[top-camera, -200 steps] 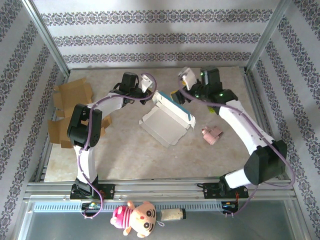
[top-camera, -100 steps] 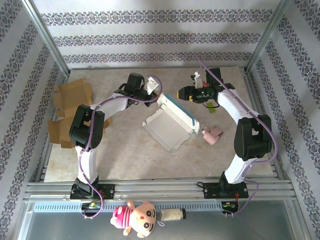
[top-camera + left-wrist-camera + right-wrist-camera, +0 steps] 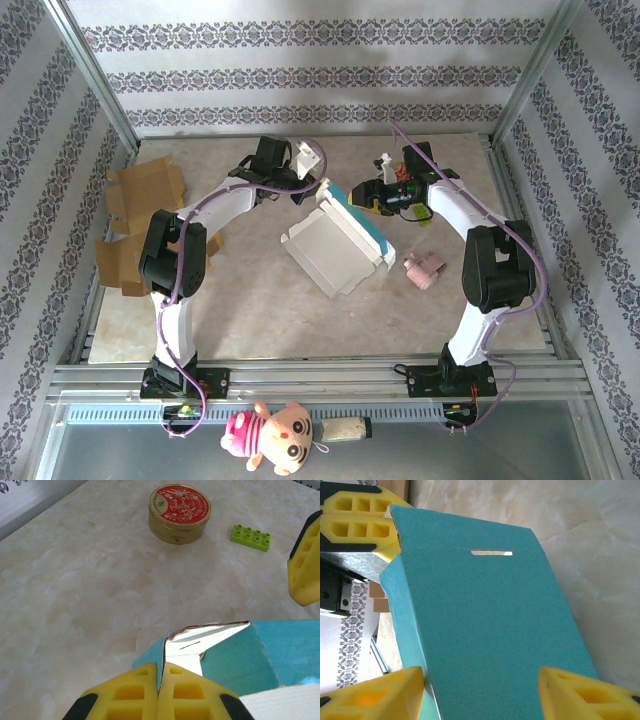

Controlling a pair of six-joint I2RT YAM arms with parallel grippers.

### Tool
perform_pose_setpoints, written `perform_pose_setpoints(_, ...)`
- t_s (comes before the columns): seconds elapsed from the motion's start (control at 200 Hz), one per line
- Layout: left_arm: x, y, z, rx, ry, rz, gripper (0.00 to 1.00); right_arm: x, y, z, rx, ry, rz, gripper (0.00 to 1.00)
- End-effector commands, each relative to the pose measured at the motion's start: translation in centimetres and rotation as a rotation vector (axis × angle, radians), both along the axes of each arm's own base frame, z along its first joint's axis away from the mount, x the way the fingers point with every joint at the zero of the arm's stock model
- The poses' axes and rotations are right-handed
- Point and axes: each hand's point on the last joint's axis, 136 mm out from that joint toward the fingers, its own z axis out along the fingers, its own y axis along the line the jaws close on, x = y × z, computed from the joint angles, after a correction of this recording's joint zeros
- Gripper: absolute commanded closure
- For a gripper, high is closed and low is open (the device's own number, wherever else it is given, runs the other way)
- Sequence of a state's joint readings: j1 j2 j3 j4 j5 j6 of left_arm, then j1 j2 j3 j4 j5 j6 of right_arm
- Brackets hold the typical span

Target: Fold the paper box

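Observation:
The paper box [image 3: 335, 243], white inside and teal outside, lies half folded in the middle of the table. My left gripper [image 3: 316, 189] is at its far corner, shut on a white flap [image 3: 192, 650] of the box [image 3: 250, 655]; the yellow fingers [image 3: 135, 692] pinch the flap's edge. My right gripper [image 3: 358, 197] is at the box's teal side. In the right wrist view it [image 3: 480, 695] stands open, one finger on each side of the teal panel [image 3: 480, 620]. The left finger touches the panel's edge.
A round red-lidded tin [image 3: 180, 512] and a green toy brick [image 3: 250, 535] sit on the table beyond the box. A pink toy [image 3: 425, 268] lies right of the box. Brown cardboard pieces [image 3: 145, 190] are stacked at the left edge.
My right arm has swung its gripper in to the box's teal side and its jaws have narrowed. The left gripper has stayed shut on the flap and shifted slightly right.

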State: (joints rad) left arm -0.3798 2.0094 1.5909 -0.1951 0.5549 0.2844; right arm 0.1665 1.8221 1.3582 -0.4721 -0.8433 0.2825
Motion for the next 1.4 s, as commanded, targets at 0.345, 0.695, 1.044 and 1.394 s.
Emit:
perform_pose_setpoints(0.345, -0.7, -3.4, 0.4, -0.081, 0.223, 0.083, 1.00, -0.4, 0.1, -2.5, -0.160, -0.016, 0.008, 0.46)
perform_pose_setpoints(0.695, -2.0, -2.9, -0.1, -0.096, 0.315, 0.195, 0.98, -0.2, -1.2, -3.0, -0.360, -0.119, -0.024, 0.54)
perform_pose_setpoints(1.044, -3.6, -2.9, 0.8, -0.183, 0.406, 0.235, 0.96, 0.4, -2.0, -2.5, -0.569, -0.260, -0.032, 0.57)
perform_pose_setpoints(1.394, -1.4, -4.9, 2.2, -0.342, 0.381, 0.225, 0.95, -0.2, -0.8, -2.5, -0.567, -0.288, 0.011, 0.58)
